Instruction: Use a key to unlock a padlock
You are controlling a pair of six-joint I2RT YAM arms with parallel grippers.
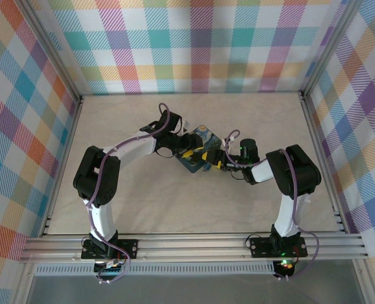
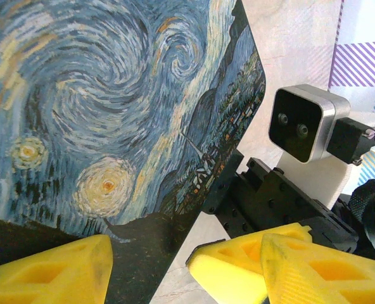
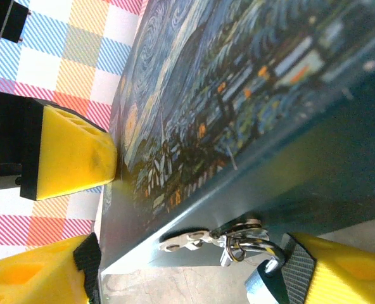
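**Held tin and a crowded hasp: where the unlock could slip**

Top external view: the dark blue rectangular tin printed with a swirling starry-night painting (image 1: 199,136) is held mid-way across the pale wooden bench (image 1: 143,202). The left tool (image 1: 187,153) is at its 9 o'clock side and the right tool (image 1: 211,163) at its 4 o'clock. Both arms crowd one small spot, so a sideways correction by either could knock the other.

Left wrist view: the left tool (image 2: 168,272) stands part-shut. One yellow finger (image 2: 54,269) is over the painted lid at 7 o'clock and the other is past the tin's edge at 5 o'clock. The tin (image 2: 111,114) looks clamped, so a tug on the lock would be less likely to slide or spin it. The right arm's black-and-silver wrist camera (image 2: 301,123) sits near at 2 o'clock, a likely thing to bump.

Right wrist view: the right tool (image 3: 187,275) is wide, with fingers in the 7 and 5 o'clock corners. The tiny padlock with a silvery shackle (image 3: 268,252) hangs from the small metal hasp (image 3: 187,239) on the tin's side wall. It is at 5 o'clock, touching or just beside the right finger's dark pad, and its blue-teal body is mostly hidden. Closing from here would probably pinch the shackle, not the body. That would twist the free-hanging lock and turn its keyway away from the slim dark key, which could then jam or skid off.
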